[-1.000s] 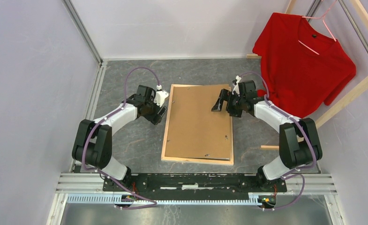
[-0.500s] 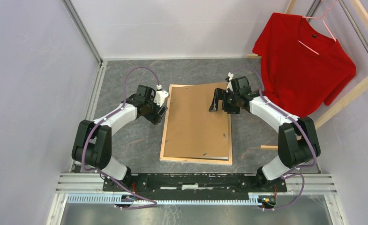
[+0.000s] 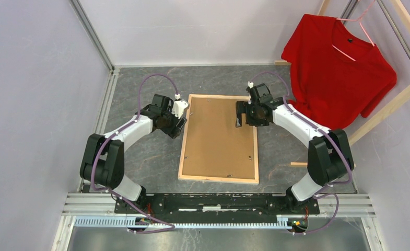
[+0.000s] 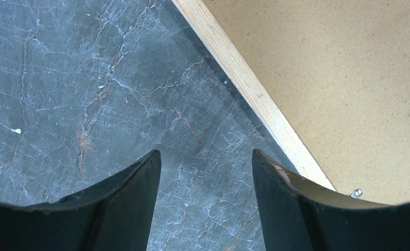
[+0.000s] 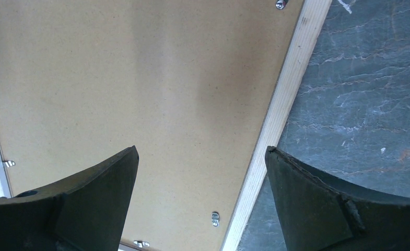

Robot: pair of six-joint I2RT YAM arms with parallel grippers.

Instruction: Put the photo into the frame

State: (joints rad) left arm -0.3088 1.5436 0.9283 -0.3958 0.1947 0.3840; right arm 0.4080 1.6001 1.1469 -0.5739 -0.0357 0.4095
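Observation:
The frame (image 3: 183,151) lies reverse side up in the middle of the table, its light-wood rails around a plain brown hardboard sheet (image 3: 218,138). The photo shows in no view. My left gripper (image 3: 180,125) stands open just outside the frame's left rail, low over the marbled table. In the left wrist view the left gripper (image 4: 205,157) has only table between its fingers, with the rail (image 4: 255,99) to the right. My right gripper (image 3: 239,116) hovers open over the sheet's far right part. In the right wrist view the right gripper (image 5: 201,151) spans sheet (image 5: 140,78) and right rail (image 5: 283,115).
A red T-shirt (image 3: 338,68) hangs on a bare-wood rack (image 3: 390,104) at the back right. A short wooden stick (image 3: 299,164) lies right of the frame. Small metal tabs (image 5: 214,218) sit along the sheet's edge. Walls close in on the left and at the back.
The hardboard sheet, earlier skewed across the frame's right rail, now lies squarely inside the rails. My right gripper turned nearly in place, staying open. The left arm barely moved.

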